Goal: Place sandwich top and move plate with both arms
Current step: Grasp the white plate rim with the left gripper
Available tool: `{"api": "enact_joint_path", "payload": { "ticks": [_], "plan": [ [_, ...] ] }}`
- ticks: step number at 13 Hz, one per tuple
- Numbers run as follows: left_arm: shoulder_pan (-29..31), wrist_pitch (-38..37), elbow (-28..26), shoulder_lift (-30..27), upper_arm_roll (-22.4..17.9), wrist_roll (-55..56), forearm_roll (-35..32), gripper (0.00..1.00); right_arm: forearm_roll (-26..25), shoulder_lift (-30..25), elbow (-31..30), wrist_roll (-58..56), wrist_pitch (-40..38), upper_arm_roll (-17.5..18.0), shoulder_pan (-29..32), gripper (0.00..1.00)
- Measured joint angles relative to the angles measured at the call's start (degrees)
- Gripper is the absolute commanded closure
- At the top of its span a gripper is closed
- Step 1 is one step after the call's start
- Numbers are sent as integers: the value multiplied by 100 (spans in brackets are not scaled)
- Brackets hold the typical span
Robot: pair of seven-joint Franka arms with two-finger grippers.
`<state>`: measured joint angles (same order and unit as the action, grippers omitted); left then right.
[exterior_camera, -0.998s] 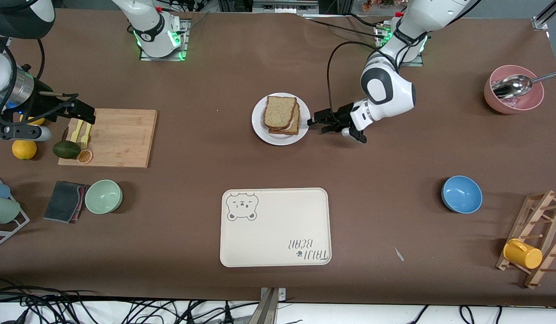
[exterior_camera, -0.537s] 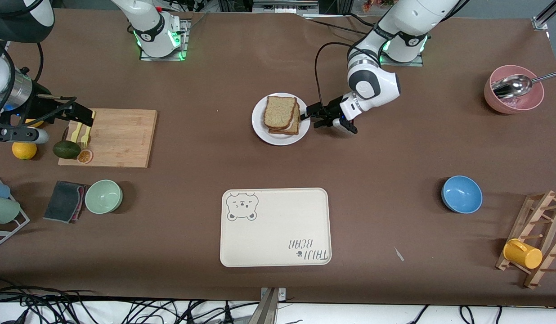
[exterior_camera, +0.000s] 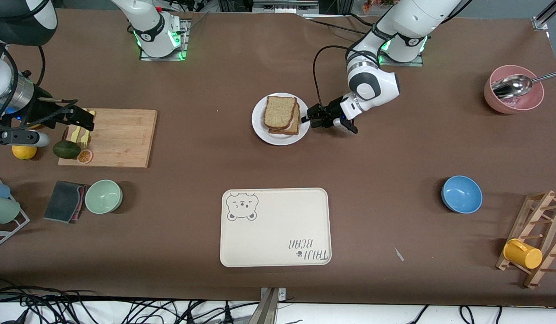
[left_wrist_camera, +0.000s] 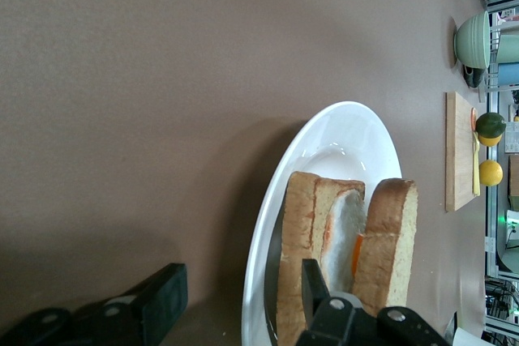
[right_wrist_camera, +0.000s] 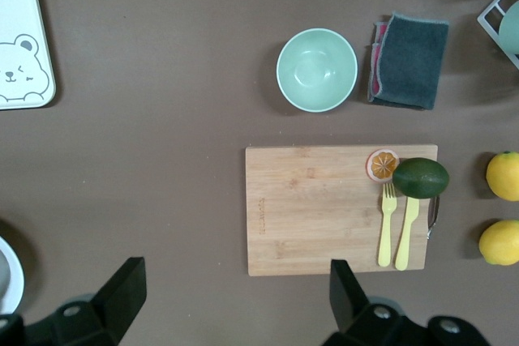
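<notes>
While the plate (exterior_camera: 280, 135) stays put, left jaws narrow around its rim.

Seen from the front camera, you have bare table at the plate's (exterior_camera: 260, 128) 12, 9 and 6 o'clock. At 3 o'clock the left gripper (exterior_camera: 310, 119) blocks the rim, jaws apart astride it. The tray (exterior_camera: 278, 211) lies well off at 6. The right gripper (exterior_camera: 87, 118), jaws wide, hangs over the cutting board (exterior_camera: 120, 137), well off at 9.
</notes>
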<state>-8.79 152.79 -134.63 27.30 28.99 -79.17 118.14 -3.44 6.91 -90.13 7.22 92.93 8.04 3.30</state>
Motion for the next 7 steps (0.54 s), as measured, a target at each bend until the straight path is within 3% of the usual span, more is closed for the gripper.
{"api": "enact_joint_path", "payload": {
  "ticks": [7],
  "plan": [
    [0,145,-4,-75,138,-13,0,76,0,160,-22,-41,132,-1,-1,1]
  ]
}}
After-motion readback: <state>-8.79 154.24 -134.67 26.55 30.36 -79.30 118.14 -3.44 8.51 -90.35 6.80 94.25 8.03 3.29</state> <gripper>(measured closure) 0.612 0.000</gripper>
